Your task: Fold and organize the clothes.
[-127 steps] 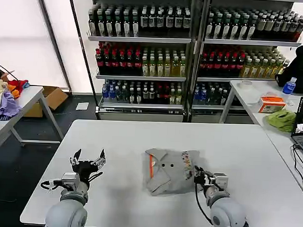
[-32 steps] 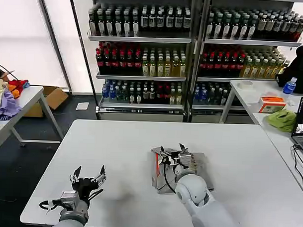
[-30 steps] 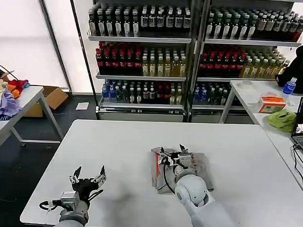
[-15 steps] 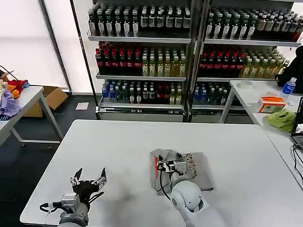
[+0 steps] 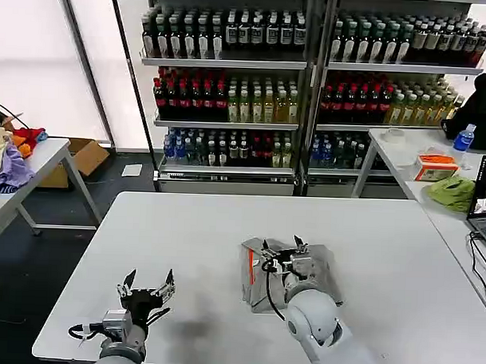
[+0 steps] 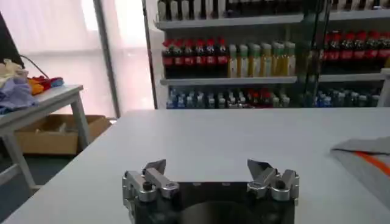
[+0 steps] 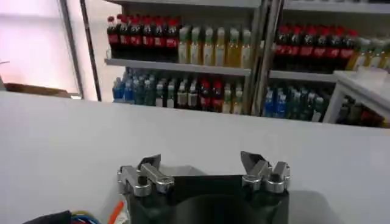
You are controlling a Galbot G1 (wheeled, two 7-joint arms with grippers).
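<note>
While folded grey shirt (image 5: 286,275) lies mid-table (image 5: 385,235), right gripper (image 5: 280,249) hovers over it, fingers spread apart, nothing held. Left gripper (image 5: 146,284) waits near front left edge of table, fingers likewise apart, well clear of shirt.

White table (image 5: 185,228), stocked bottle shelves (image 5: 310,80), cardboard box (image 5: 80,156) behind.

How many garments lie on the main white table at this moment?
1: a folded grey shirt near the table's middle, partly under the open right pincer. The open left pincer is apart, near the front edge.
</note>
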